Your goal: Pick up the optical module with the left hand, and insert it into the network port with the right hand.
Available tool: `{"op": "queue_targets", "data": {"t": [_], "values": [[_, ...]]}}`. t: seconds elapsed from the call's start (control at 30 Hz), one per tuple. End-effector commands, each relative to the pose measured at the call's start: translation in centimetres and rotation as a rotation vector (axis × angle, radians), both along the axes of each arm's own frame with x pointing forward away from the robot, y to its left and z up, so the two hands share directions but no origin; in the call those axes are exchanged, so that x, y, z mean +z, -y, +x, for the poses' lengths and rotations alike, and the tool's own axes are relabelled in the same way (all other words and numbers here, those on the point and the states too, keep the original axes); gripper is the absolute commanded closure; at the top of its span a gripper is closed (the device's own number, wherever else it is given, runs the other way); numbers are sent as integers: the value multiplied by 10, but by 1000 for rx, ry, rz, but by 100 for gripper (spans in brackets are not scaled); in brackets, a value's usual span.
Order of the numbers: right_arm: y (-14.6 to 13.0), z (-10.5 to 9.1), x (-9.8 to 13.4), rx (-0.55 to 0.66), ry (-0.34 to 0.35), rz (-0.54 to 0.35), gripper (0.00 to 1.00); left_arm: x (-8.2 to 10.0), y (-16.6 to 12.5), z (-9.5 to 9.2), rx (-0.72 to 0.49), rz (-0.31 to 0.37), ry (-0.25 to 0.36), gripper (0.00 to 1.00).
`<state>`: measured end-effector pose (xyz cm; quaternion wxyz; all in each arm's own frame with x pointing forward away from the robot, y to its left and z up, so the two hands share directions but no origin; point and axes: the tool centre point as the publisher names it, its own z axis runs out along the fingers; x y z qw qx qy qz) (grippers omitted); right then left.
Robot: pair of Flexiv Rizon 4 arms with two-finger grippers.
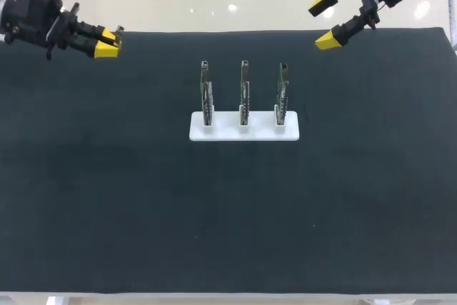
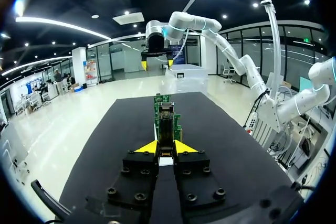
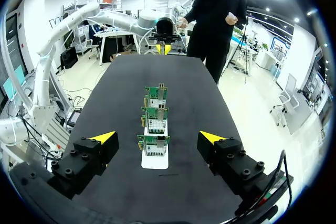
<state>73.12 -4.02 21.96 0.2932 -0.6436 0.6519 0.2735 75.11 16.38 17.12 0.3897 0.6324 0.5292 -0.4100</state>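
A black mat [image 1: 228, 212] covers the table, and both arms hang over its far edge. The left arm comes in from the left. Its left gripper [image 1: 107, 42] sits at about 10 o'clock from the middle of the mat, well apart from everything standing there. The right gripper [image 1: 323, 25] sits at about 2 o'clock, also well clear. Its fingers are spread wide with nothing between them. In the right wrist view the right gripper [image 3: 158, 137] looks down the length of the mat. At the centre stands a white base [image 1: 244, 128] with three upright circuit boards [image 1: 244, 91] set in a row, the network ports. From the right wrist they line up one behind another, straight ahead at 12 o'clock. The left gripper [image 2: 166, 148] has its fingers drawn narrow, clamped from both sides on the optical module [image 2: 167, 124]. The module is a slim dark piece that juts forward past the yellow tips, and the row of boards lies ahead of it at 12 o'clock. In the head view only a small grey end of the optical module [image 1: 118, 30] shows, beyond the fingertips.
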Motion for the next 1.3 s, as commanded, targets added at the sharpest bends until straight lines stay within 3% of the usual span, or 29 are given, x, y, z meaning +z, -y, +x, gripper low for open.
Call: {"op": "queue_targets", "data": {"t": [0.03,0.23,0.5,0.97,1.3], "values": [[0,0,0,1,0,1,0,0,3,-6,37,-42,25,100],[0,0,0,1,0,1,0,5,39,-6,49,-157,43,100],[0,0,0,1,0,1,0,6,86,-11,55,-227,30,100],[0,0,0,1,0,1,0,8,151,-27,97,-302,34,100],[0,0,0,1,0,1,0,18,179,-31,111,-344,41,100]]}}
